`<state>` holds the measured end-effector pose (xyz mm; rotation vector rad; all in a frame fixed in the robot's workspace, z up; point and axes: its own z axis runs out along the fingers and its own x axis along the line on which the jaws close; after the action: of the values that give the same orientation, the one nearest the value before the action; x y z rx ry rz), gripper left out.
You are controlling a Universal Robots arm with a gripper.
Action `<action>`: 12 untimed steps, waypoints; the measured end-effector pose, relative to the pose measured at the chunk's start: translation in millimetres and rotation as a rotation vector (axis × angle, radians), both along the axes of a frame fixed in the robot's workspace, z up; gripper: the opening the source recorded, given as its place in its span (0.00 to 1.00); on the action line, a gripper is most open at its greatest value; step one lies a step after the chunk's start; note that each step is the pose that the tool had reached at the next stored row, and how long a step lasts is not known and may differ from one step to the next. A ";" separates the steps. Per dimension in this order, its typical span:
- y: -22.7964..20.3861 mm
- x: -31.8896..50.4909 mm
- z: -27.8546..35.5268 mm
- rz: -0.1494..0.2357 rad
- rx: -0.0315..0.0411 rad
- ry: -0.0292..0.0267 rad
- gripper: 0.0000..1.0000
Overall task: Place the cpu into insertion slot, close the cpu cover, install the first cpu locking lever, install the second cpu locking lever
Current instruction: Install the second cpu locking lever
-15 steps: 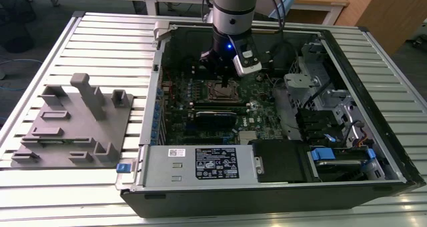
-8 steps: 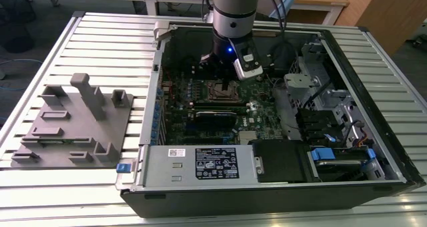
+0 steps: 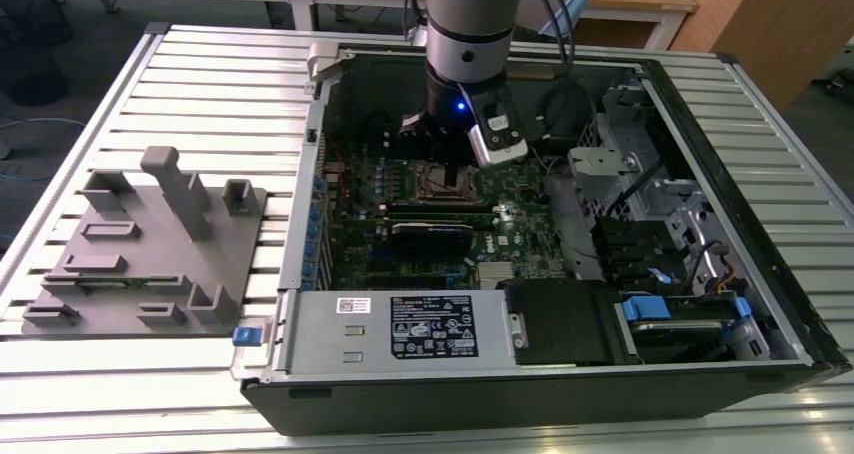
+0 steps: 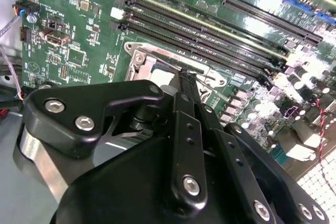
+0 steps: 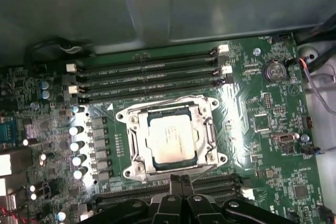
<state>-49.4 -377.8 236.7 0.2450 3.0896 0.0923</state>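
The jaws were pressed together with nothing between them. In the first wrist view the gripper (image 5: 181, 179) hung at the edge of the insertion slot (image 5: 170, 137), its tips over the near side of the socket frame. In the second wrist view the gripper (image 4: 185, 74) ended just above the socket's metal rim; contact could not be confirmed.

The cpu (image 5: 170, 138) lay flat in the insertion slot, silvery top upward. The cpu cover (image 5: 137, 136) was down around it, framing the chip on all four sides. The position of the locking levers could not be determined.

Long black memory slots (image 5: 149, 72) ran along one side of the socket, with further slots on the gripper's side. In the exterior view the gripper (image 3: 447, 169) stood inside the open computer case (image 3: 747, 224), over the green circuit board (image 3: 521, 224). A grey fixture block (image 3: 147, 249) sat on the slatted table (image 3: 200, 74), at the exterior view's left, apart from the case
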 end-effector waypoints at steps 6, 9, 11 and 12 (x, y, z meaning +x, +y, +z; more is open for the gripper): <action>-5.1 0.0 -0.2 0.000 0.0000 0.0000 0.11; -6.3 -0.6 -1.2 0.001 0.0001 -0.0001 0.11; -6.8 -1.8 -2.3 0.003 0.0000 0.0000 0.11; -6.9 -2.5 -2.9 0.004 -0.0001 0.0000 0.11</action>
<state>-51.9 -384.7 233.7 0.2394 3.0902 0.0923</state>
